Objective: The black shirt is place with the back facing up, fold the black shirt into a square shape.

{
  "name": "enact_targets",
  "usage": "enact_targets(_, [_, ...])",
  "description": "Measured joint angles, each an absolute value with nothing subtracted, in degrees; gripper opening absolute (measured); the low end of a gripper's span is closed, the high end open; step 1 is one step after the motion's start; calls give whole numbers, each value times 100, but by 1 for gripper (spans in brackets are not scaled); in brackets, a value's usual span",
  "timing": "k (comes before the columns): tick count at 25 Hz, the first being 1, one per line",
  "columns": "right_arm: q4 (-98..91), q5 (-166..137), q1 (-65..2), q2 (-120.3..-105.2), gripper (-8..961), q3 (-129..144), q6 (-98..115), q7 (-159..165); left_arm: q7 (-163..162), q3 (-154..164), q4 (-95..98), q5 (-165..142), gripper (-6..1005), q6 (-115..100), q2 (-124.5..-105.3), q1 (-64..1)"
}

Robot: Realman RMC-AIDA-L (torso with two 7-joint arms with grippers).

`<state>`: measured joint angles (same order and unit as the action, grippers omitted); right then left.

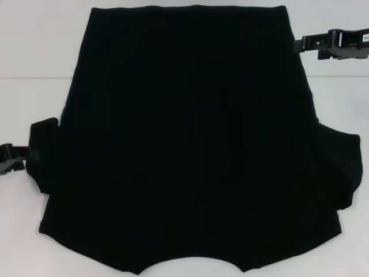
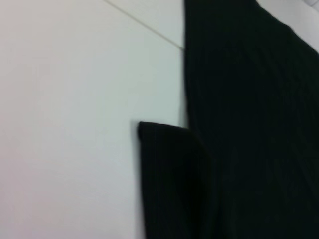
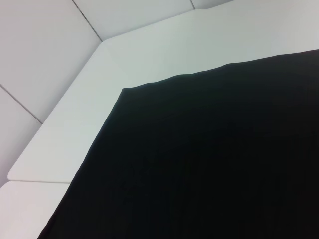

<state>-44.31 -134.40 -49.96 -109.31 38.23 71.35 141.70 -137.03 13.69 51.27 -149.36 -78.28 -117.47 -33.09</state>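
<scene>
Overhead, the head view shows the black shirt (image 1: 190,138) spread flat on the white bench (image 1: 34,46), plain side up, with no lettering visible. Its straight hem lies at the far edge and the curved neckline at the near edge; one short sleeve projects on each side. The left end effector (image 1: 11,158) sits low at the left margin, touching or just beside the left sleeve; whether its fingers are apart or together cannot be told. The right end effector (image 1: 323,45) is at the far right, just beside the far right corner of the hem; its finger state also cannot be told. Next, the left wrist view shows the black shirt (image 2: 249,124) body edge and the rounded left sleeve lying flat on the bench (image 2: 70,124); no fingers appear. Finally, the right wrist view shows a hem corner of the black shirt (image 3: 209,159) lying flat on the bench (image 3: 75,114); no fingers appear.
</scene>
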Motion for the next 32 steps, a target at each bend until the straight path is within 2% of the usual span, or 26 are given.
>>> enact_targets(3, [-4430,-13441,-4992,-10929,808,3824,7130,14174,-13783,1380,5112,-15084,508,-7762,-11753,-3305])
enact_targets(28, [-4430,-13427,-4956,-10916,787,3815,7134,14177,-13940,1481,4442,-15145,504,-7426,-11743,-3406])
enact_targets(32, [-4432,-13423,-4953,-10916,783,3812,7137,14177,-13945,1602,4471,-15144,448,-7357,-11767,-3413])
